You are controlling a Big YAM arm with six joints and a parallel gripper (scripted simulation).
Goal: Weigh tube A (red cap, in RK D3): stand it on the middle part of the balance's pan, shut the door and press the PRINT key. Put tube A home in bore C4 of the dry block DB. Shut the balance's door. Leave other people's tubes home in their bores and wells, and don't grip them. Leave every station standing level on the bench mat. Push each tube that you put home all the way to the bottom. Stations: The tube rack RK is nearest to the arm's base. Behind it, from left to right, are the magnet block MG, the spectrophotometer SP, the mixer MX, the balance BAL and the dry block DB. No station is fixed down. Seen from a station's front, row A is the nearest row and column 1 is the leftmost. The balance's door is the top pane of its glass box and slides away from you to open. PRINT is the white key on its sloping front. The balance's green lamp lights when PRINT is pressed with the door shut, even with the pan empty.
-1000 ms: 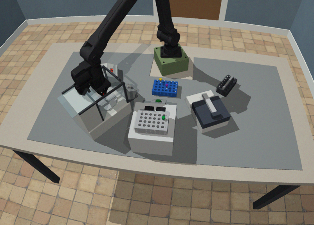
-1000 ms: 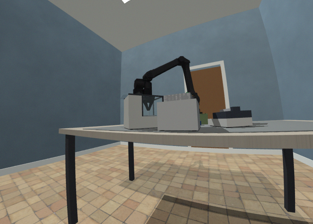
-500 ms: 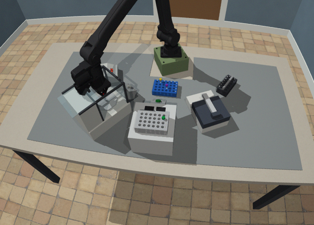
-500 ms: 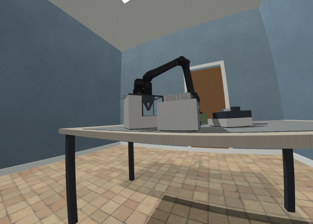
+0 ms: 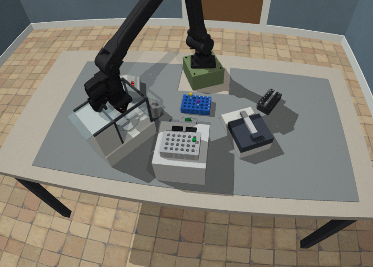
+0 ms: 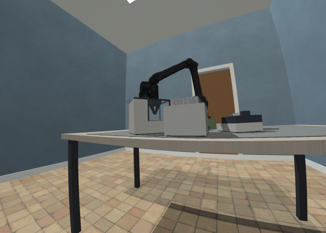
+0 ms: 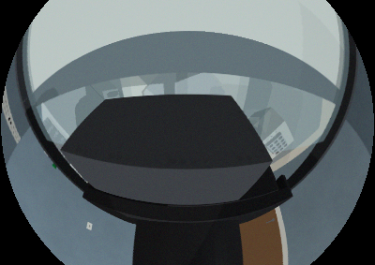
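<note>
Gripper is nearly closed, pinching the red-capped tube at its cap. Fingers point down inside the glass box of the balance. Tube looks upright; can't tell if its bottom touches the pan. Top pane is slid back, box open above the pan.

Arm reaches over from its green base. Wrist cam mostly gets pale glass and a big black shape.

Next to the balance: white box with a drilled block on top, one green cap in it. Small grey block sits behind glass, hard to read. Blue rack near the base has a yellow and a magenta cap. Across the mat: dark-lidded machine and black block.

Surface: grey mat on a pale table, black legs, hard shadows. Room: tan tile floor, blue walls, white skirting, brown door behind the arm.
</note>
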